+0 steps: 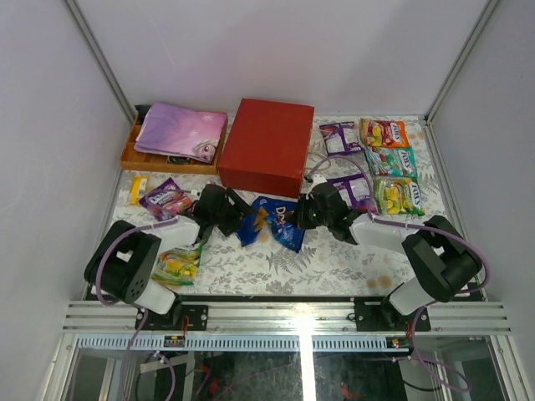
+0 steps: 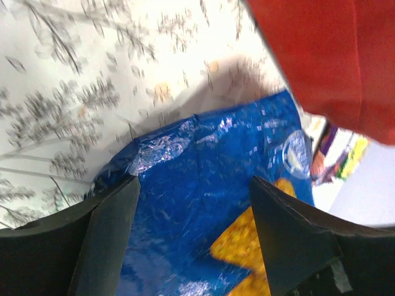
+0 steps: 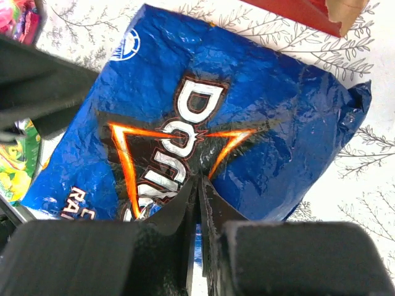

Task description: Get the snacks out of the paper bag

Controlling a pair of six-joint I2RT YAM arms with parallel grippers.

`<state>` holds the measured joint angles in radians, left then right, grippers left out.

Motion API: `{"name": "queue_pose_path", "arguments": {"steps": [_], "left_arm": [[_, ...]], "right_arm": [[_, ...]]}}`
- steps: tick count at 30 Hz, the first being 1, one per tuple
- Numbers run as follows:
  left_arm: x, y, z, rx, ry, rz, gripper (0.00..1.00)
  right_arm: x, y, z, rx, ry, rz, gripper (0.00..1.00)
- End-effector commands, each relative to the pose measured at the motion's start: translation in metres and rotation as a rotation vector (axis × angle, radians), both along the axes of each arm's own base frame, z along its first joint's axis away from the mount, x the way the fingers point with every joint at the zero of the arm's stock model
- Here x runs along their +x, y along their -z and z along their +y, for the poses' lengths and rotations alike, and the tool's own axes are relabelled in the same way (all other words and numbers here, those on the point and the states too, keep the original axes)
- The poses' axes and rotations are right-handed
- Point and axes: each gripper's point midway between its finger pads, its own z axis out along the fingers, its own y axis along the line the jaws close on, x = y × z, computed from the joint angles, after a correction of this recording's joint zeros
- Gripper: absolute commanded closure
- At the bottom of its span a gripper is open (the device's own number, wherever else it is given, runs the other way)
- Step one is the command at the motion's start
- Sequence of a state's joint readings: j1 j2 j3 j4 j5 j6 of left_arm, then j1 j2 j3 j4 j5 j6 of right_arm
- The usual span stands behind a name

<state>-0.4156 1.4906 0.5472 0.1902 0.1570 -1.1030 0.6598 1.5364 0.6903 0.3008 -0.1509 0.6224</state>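
**Left gripper spread over blue Doritos bag**

The left gripper (image 2: pixel 194 185) has its jaws wide apart, and the dark fingers (image 2: pixel 111 234) sit on either side of the crinkled blue Doritos bag (image 2: pixel 216 148). The bag lies on the floral-patterned table (image 2: pixel 74 74). The red paper bag (image 2: pixel 327 55) fills the top right. Blurred colourful packets (image 2: pixel 336 151) show at the right edge.

Both arms are crouching low over the counter (image 1: pixel 334 261), elbows sitting out at the near corners and forearms angling in toward the middle. The left pincer (image 1: pixel 238 215) is pointing right, its fingers (image 2: pixel 108 240) standing wide apart. The right pincer (image 1: pixel 299 215) is pointing left, facing it. Its fingers (image 3: pixel 163 216) are pressing flat together and pinching a sliver of the blue Doritos bag (image 3: pixel 247 111). The two pincers are hanging near each other, not touching.
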Motion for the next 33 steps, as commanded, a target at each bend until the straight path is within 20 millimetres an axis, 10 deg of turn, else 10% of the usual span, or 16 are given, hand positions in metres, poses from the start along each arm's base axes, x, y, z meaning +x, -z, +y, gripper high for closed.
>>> {"name": "queue_pose_path", "arguments": {"steps": [1, 12, 16, 24, 33], "left_arm": [[0.005, 0.037, 0.064, 0.365, -0.185, 0.118, 0.27], [0.036, 0.005, 0.135, 0.713, -0.36, 0.1, 0.29], [0.043, -0.006, 0.135, 0.732, -0.344, 0.08, 0.3], [0.046, -0.061, 0.061, 0.416, -0.011, -0.189, 0.17], [-0.007, -0.014, 0.046, 0.374, 0.138, -0.085, 0.13]], "right_arm": [[-0.004, 0.011, -0.014, -0.094, -0.006, 0.035, 0.91], [-0.011, 0.036, -0.076, -0.453, 0.028, 0.1, 0.87], [-0.004, 0.01, -0.076, -0.498, -0.024, 0.071, 0.56], [-0.001, -0.106, -0.067, -0.253, 0.005, -0.248, 0.06], [-0.012, -0.048, -0.088, -0.105, 0.095, -0.062, 0.05]]}}
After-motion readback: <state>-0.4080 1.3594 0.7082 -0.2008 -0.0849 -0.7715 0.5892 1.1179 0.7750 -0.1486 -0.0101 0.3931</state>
